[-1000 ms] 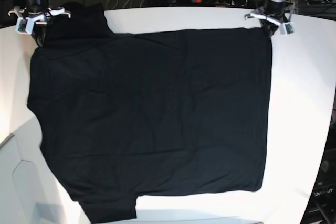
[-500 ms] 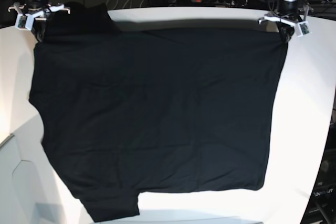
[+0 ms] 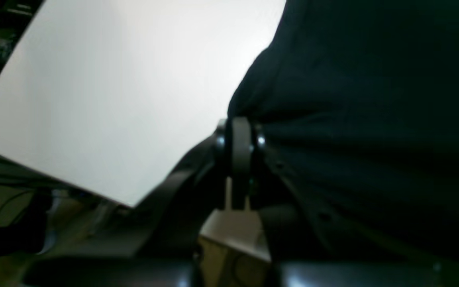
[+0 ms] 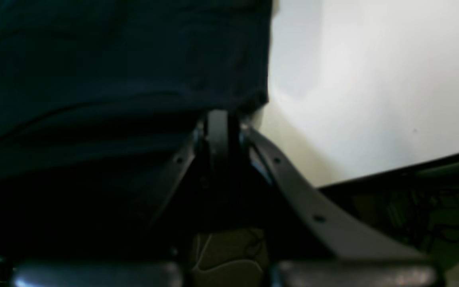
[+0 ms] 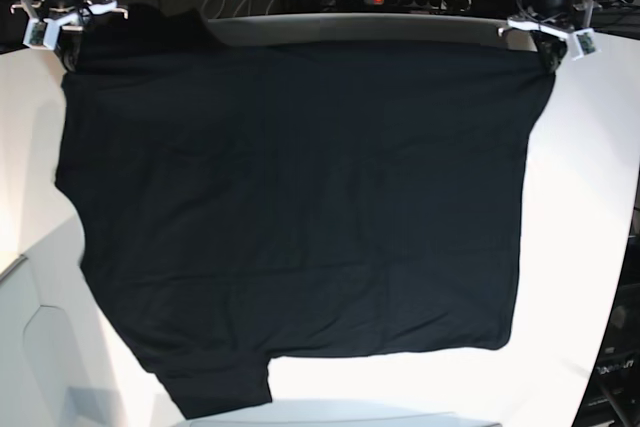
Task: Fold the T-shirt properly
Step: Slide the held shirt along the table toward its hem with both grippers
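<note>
Spreading over the white table (image 5: 590, 197), the black cloth T-shirt (image 5: 300, 207) hangs from both end effectors, left (image 5: 546, 49) at 1 o'clock, right (image 5: 66, 45) at 11 o'clock, each clamped on its edge.

Your base view looks steeply down from overhead on the whole white table (image 5: 590, 197). Each wrist camera sits close behind its own jaws, facing along them from above the table. All three share the T-shirt (image 5: 290, 197) but each wrist view shows only its own held corner.
</note>
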You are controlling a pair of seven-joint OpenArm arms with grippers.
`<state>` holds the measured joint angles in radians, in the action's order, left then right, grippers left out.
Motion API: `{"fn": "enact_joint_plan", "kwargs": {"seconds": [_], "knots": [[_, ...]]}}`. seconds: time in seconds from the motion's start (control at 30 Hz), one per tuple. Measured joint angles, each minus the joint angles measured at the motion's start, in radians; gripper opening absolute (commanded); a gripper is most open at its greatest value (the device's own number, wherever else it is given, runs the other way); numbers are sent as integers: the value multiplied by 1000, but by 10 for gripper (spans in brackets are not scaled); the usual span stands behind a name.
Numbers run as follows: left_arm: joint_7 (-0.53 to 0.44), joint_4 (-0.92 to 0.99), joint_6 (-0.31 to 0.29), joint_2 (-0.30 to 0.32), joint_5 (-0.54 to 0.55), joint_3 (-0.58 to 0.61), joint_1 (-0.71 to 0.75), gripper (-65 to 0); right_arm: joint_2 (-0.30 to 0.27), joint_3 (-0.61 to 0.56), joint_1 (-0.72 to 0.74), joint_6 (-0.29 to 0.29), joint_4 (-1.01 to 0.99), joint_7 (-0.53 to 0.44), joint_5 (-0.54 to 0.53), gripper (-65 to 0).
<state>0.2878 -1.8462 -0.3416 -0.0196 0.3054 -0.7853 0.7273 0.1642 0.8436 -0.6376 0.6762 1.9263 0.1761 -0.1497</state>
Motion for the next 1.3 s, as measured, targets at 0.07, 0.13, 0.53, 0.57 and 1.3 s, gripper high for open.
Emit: {"fn": "enact_joint_plan", "kwargs": {"seconds": [0.07, 0.13, 0.53, 0.57, 1.3], "knots": [[0, -1, 0, 3, 21, -6, -6, -650, 0, 0, 29, 0, 0, -2, -1, -650], [0, 0, 0, 5, 21, -13, -31, -650, 0, -1, 57, 1, 0, 0, -1, -650], [8, 8, -2, 3, 14, -24, -229, -650, -1, -25, 252, 8, -18, 3, 3, -650], [7, 8, 0, 3, 14, -24, -244, -650, 0, -36, 267, 7, -29, 3, 3, -650], [9, 195, 5, 51, 10, 5, -468, -650, -29, -138, 633, 8, -283, 7, 304, -650]]}}
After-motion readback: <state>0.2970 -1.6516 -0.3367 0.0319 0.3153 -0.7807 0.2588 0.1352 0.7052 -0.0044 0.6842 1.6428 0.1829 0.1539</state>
